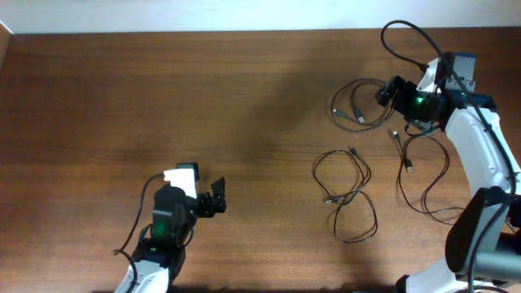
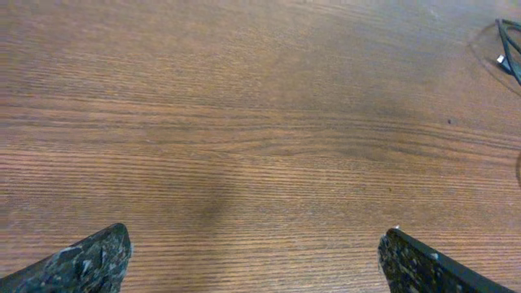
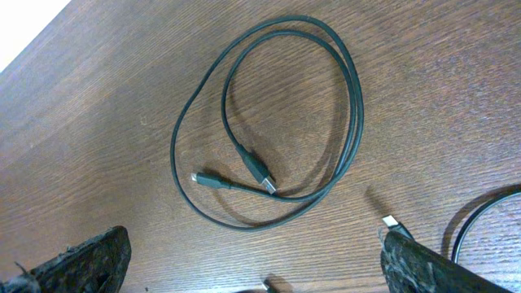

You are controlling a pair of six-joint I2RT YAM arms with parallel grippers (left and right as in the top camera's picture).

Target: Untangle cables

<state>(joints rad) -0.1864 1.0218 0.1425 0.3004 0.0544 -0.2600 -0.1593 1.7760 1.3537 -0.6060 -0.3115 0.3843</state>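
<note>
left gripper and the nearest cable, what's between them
Only bare table lies between the left gripper and the cable, as the overhead view shows.

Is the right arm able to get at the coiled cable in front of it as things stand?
Probably yes. The right gripper hangs open just beside the coiled cable, which lies flat with nothing over it or in between.

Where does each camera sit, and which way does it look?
Overhead: above the table, looking straight down; left gripper and right gripper show.
Left wrist: on the left arm, facing mostly bare table; its open fingers frame the bottom.
Right wrist: on the right arm, facing a coiled cable; its fingers show too.
Shared: overhead also shows that coiled cable.
</note>
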